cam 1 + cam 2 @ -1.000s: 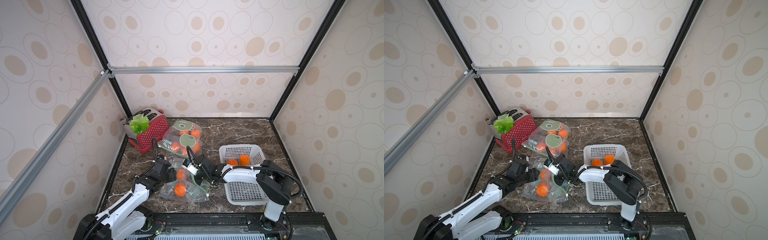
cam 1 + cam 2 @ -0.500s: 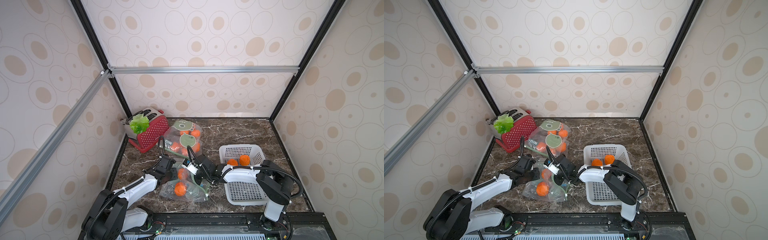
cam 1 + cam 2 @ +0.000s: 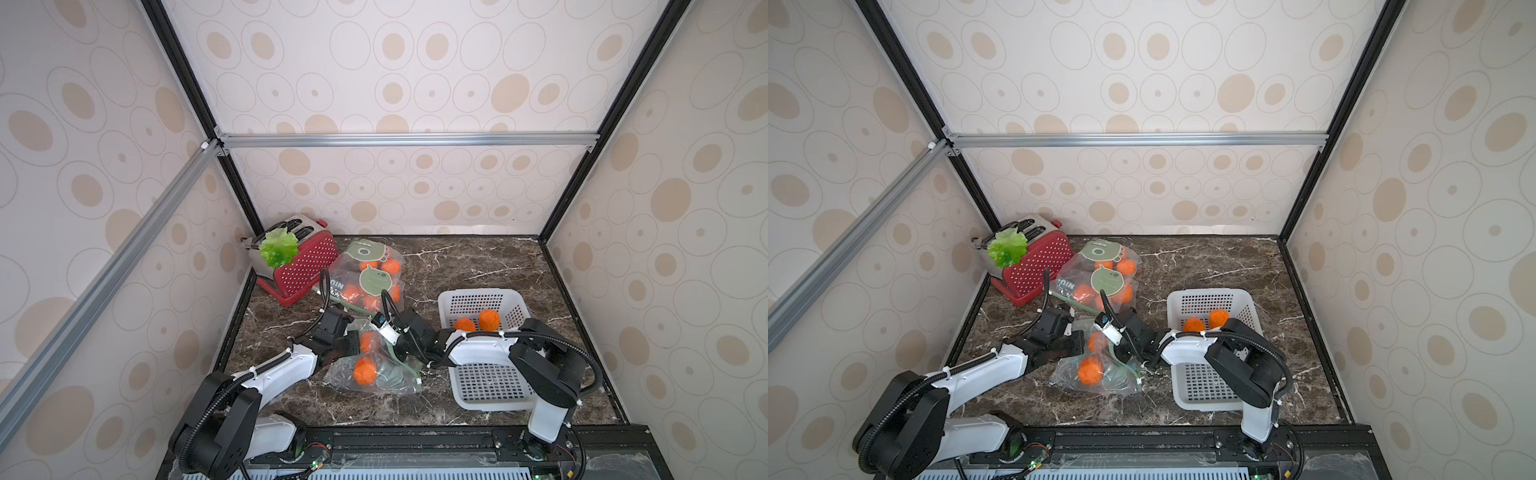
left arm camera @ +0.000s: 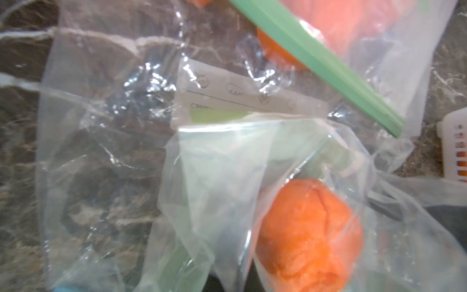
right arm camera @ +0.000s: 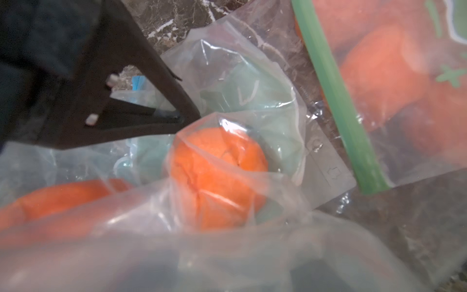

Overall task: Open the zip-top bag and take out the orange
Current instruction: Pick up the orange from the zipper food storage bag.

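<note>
The clear zip-top bag (image 3: 390, 384) lies crumpled on the marble floor, seen in both top views, with one orange (image 3: 365, 371) in its middle and another orange (image 3: 367, 340) nearer the grippers. My left gripper (image 3: 353, 343) is at the bag's left edge. In the right wrist view its black fingers (image 5: 161, 83) meet in a point, shut on the bag's film. My right gripper (image 3: 392, 349) is pushed into the bag's right side. Plastic film (image 5: 227, 252) covers its jaws. The left wrist view shows an orange (image 4: 308, 235) behind film.
A white basket (image 3: 482, 297) with two oranges (image 3: 489, 319) stands to the right, under my right arm. A second bag (image 3: 365, 274) with green cartoon prints holds several oranges just behind. A red toaster (image 3: 305, 266) with a green leaf (image 3: 278, 247) stands at the back left.
My left arm has reached further in to the bag's left edge and its gripper has shut on the film. My right arm has stayed at the bag.
</note>
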Action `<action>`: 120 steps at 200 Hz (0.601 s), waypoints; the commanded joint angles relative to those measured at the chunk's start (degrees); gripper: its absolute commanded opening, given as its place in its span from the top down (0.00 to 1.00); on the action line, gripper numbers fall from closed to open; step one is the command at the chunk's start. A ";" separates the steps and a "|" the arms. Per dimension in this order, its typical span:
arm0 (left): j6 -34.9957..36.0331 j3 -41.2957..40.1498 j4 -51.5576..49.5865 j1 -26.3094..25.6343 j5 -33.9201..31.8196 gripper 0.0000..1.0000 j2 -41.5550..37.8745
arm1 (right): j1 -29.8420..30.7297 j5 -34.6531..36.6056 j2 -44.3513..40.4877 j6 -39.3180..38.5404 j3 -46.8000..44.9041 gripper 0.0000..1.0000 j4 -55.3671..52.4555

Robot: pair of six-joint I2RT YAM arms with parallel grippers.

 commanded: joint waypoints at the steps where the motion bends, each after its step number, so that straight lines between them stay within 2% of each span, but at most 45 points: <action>1: 1.09 0.58 2.73 0.12 4.16 1.00 1.81 | -0.22 -0.49 2.48 -0.01 1.56 0.29 3.54; 78: 2.48 1.73 5.91 0.10 13.32 1.00 6.93 | -0.24 -0.27 8.01 -1.69 7.76 0.25 4.92; 99: 2.48 1.58 5.74 0.10 13.76 1.00 7.00 | -0.23 -0.99 8.66 -2.43 7.97 0.29 5.02; 120: 2.52 1.77 3.36 0.10 11.29 1.00 5.68 | -0.18 -2.19 7.80 -3.37 7.53 0.40 4.13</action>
